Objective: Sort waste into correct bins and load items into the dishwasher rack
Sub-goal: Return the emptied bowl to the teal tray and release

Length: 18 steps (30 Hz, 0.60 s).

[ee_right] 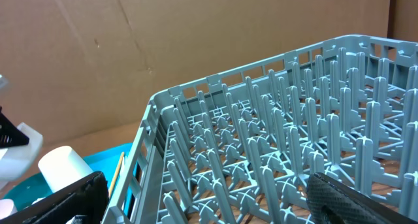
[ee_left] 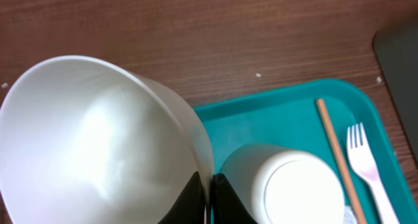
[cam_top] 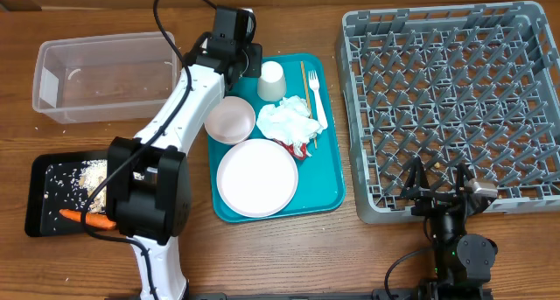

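My left gripper is shut on the rim of a small white bowl, held tilted over the far left corner of the teal tray. In the overhead view the gripper hides that bowl. On the tray lie a second bowl, a round plate, an upturned cup, a chopstick, a fork and a crumpled napkin with a red wrapper. The grey rack stands at the right. My right gripper is open and empty at the rack's front edge.
A clear tub stands at the far left. A black tray at the front left holds beige crumbs and a carrot. My left arm stretches from the front left across to the teal tray.
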Each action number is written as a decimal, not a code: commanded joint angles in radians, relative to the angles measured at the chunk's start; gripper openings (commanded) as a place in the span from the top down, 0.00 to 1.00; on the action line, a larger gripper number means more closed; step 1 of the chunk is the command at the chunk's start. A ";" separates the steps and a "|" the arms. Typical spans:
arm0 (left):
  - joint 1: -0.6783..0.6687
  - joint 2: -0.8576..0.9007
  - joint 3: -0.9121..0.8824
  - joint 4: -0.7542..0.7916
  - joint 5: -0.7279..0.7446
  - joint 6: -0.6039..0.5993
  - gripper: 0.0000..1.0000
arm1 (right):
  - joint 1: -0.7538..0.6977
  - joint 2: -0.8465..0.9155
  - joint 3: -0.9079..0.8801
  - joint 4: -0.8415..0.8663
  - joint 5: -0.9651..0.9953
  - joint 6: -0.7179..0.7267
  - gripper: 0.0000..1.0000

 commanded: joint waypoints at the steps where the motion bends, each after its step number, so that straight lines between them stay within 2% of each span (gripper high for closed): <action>1: -0.006 0.033 0.010 -0.032 -0.017 -0.011 0.87 | -0.004 -0.008 -0.010 0.006 -0.002 -0.006 0.00; 2: -0.006 0.036 0.010 -0.045 -0.017 -0.010 0.82 | -0.004 -0.008 -0.010 0.006 -0.002 -0.006 0.00; 4: -0.006 0.037 0.010 -0.056 -0.017 -0.010 0.80 | -0.004 -0.008 -0.010 0.006 -0.002 -0.006 0.00; 7: -0.006 0.037 0.010 -0.060 -0.016 -0.010 0.58 | -0.004 -0.008 -0.010 0.006 -0.002 -0.006 0.00; 12: -0.006 -0.004 0.067 -0.117 -0.012 -0.010 0.59 | -0.004 -0.008 -0.010 0.006 -0.002 -0.006 0.00; 13: -0.006 -0.020 0.094 -0.142 -0.012 -0.010 0.55 | -0.004 -0.008 -0.010 0.006 -0.002 -0.006 0.00; 15: -0.006 -0.058 0.159 -0.220 0.002 -0.010 0.43 | -0.004 -0.008 -0.010 0.006 -0.002 -0.006 0.00; 18: -0.006 -0.094 0.214 -0.307 0.100 0.013 0.34 | -0.004 -0.008 -0.010 0.006 -0.002 -0.006 0.00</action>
